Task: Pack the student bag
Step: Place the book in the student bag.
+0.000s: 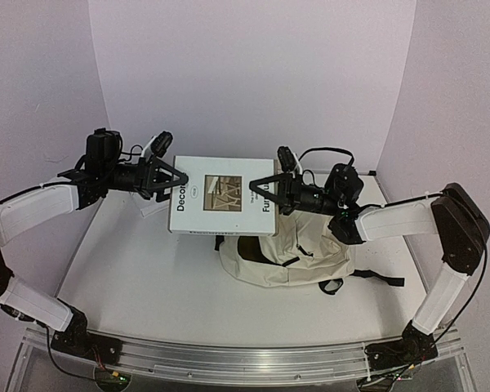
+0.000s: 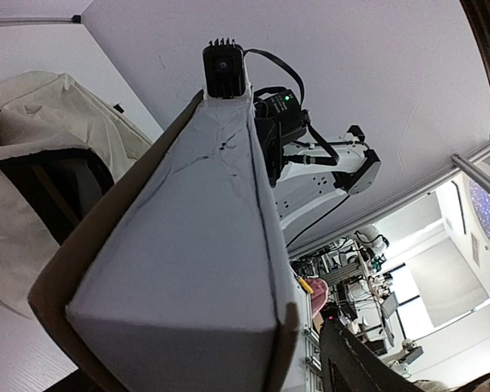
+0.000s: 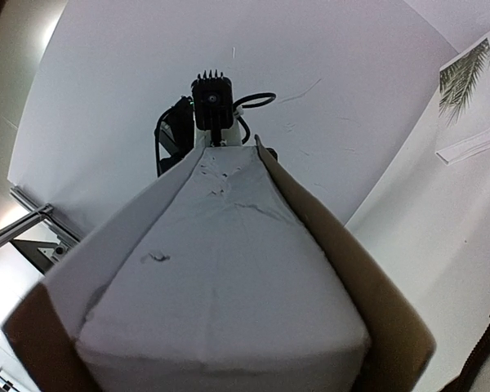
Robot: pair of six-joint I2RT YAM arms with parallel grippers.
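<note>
A white hardcover book hangs in the air, gripped at its right end, just above and behind the cream student bag, which lies on the table with its dark opening facing the book. My left gripper is closing on the book's left edge. My right gripper is shut on its right edge. In the left wrist view the book's page edge fills the frame, with the bag to the left. In the right wrist view the book fills the lower frame and hides the bag.
The bag's black straps trail to the right on the white table. Lilac walls close in the back and both sides. The opposite arm's wrist shows beyond the book in the left wrist view and the right wrist view.
</note>
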